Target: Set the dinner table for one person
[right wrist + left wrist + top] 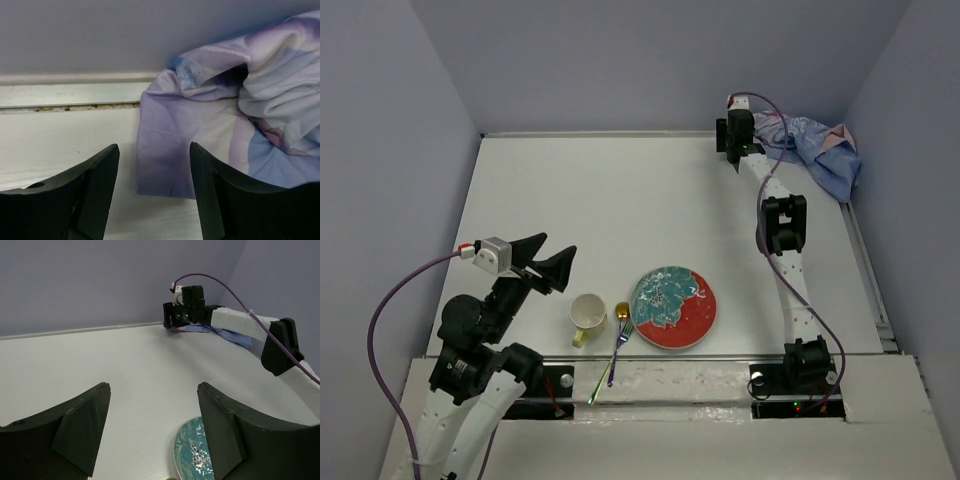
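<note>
the cloth (215, 115) lies bunched in the far right corner of the table (620, 200), just ahead and slightly right of the right gripper (154, 147), whose jaws stand apart and empty. the left gripper (558, 250), also spread and empty, hovers well apart by the cup (588, 312), so the right arm is nearer.

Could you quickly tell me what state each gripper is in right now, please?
Left gripper: open, holding nothing.
Right gripper: open, holding nothing, pointed at the crumpled cloth.
</note>
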Available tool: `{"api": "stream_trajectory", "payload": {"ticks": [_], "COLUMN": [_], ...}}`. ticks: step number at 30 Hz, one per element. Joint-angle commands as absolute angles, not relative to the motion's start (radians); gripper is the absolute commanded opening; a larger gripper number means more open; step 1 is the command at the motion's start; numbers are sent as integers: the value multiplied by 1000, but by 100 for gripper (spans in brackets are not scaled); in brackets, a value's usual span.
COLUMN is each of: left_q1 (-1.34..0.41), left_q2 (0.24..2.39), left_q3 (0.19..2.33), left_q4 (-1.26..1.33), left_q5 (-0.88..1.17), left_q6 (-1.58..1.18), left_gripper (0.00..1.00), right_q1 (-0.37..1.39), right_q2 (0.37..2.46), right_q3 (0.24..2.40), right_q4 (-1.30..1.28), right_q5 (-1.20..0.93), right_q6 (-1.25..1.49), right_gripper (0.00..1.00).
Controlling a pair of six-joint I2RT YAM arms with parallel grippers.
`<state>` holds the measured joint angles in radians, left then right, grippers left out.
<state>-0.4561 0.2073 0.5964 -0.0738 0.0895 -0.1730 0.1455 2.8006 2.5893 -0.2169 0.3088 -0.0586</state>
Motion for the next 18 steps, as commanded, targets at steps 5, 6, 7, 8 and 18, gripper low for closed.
{"api": "stream_trajectory", "payload": {"ticks": [5, 6, 7, 8, 18], "left_q1": [-451, -451, -453, -453, -453], "left_q2": [204, 203, 199, 198, 175], "left_q3": [591, 591, 591, 592, 591], "left_q4": [-26, -25, -25, -25, -17], "left_q5": [91, 91, 91, 91, 72], "left_q6": [-158, -160, -158, -158, -155], "left_gripper": [77, 77, 76, 75, 67], "right_q1": [141, 141, 141, 141, 141], "right_q2": [2821, 2821, 2823, 2821, 2766], "right_q3": [2602, 2600, 2599, 2597, 2505], "right_q4": [-144, -144, -146, -146, -127], "right_q5": [298, 299, 299, 299, 305], "right_q6": [-101, -103, -107, -109, -147], "right_gripper": [50, 46, 45, 44, 1]}}
